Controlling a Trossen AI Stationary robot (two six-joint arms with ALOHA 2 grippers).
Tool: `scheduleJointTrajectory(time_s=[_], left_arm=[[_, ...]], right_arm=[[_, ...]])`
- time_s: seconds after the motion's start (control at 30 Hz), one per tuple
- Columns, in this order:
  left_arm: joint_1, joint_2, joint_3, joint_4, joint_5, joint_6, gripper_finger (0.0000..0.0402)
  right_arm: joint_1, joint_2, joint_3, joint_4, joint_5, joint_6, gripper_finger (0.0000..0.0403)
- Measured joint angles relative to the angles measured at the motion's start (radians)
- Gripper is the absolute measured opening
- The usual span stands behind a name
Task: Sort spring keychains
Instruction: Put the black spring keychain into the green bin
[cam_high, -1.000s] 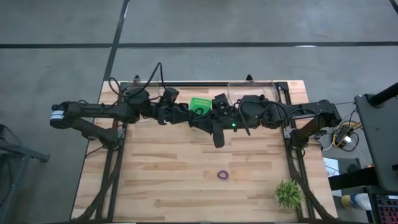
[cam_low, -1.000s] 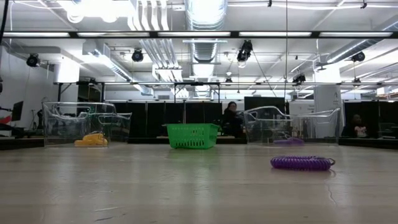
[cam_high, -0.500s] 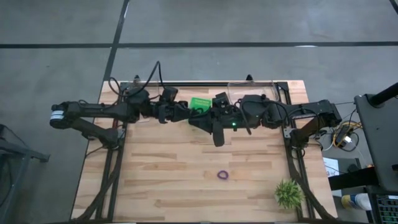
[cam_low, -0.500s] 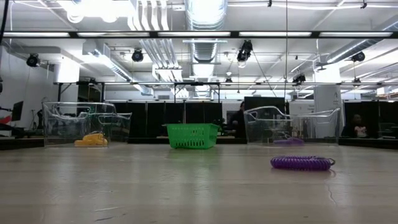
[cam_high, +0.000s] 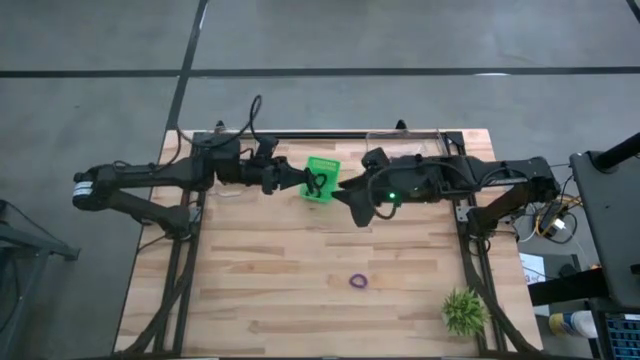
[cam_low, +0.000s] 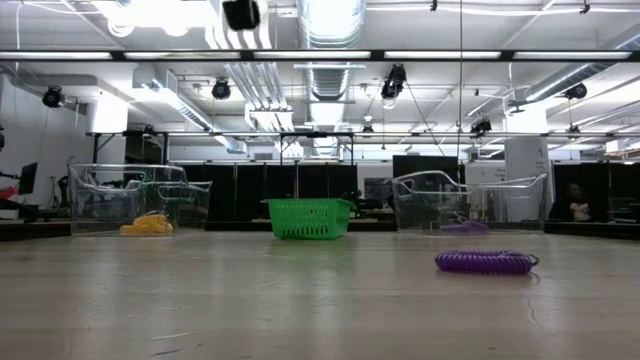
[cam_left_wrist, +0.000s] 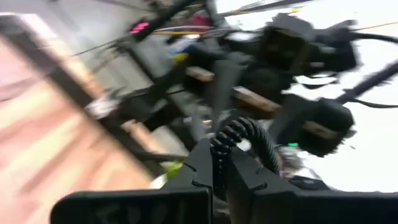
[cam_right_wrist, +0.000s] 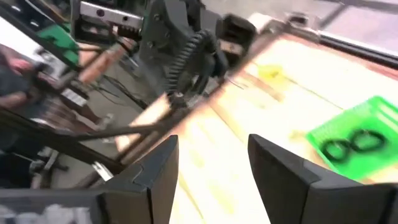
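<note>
A black spring keychain (cam_high: 318, 184) hangs over the green basket (cam_high: 326, 165) at the table's far middle, with my left gripper (cam_high: 305, 182) shut on it; the left wrist view shows its coil (cam_left_wrist: 242, 130) past my fingertips. My right gripper (cam_high: 346, 190) stands open just to the right of it, holding nothing (cam_right_wrist: 211, 168). Two black keychains (cam_right_wrist: 351, 144) lie in the basket. A purple keychain (cam_high: 358, 281) lies flat on the table near the front middle (cam_low: 485, 262). My left gripper pinches one side of the black keychain's coiled loop (cam_left_wrist: 219, 146) between its two fingers (cam_left_wrist: 202, 165). The fingers come about level from the table's left. The rest of the loop stands out beyond the fingertips, lifted clear above the green basket.
A clear bin (cam_low: 140, 200) with orange keychains (cam_low: 147, 226) stands at the far left. Another clear bin (cam_low: 470, 203) with purple ones (cam_low: 465, 228) stands at the far right. A spiky green plant (cam_high: 465, 310) sits at the near right corner.
The two grippers, close together over the basket, have drawn apart. My right gripper has pulled back toward the table's right and far edge. The black keychain is now held by my left gripper, which has shut on it.
</note>
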Motion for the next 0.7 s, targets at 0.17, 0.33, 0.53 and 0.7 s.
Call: scheduleJointTrajectory(time_s=[0.17,0.33,0.53,0.7], left_arm=[[0.018,0.008,0.000,-0.190,-0.132,0.071,0.0012],[0.067,0.056,0.000,-0.323,-0.182,0.117,0.0012],[0.140,0.141,0.000,-0.390,-0.197,0.184,0.0017],[0.197,0.234,0.000,-0.390,-0.183,0.231,0.0014]], right_arm=[[0.001,-0.010,0.000,-0.119,0.007,0.072,0.0187],[0.002,-0.006,0.000,-0.130,0.009,0.076,0.0187],[0.003,-0.006,0.000,-0.129,0.009,0.075,0.0187],[0.003,-0.007,0.000,-0.128,0.009,0.064,0.0187]])
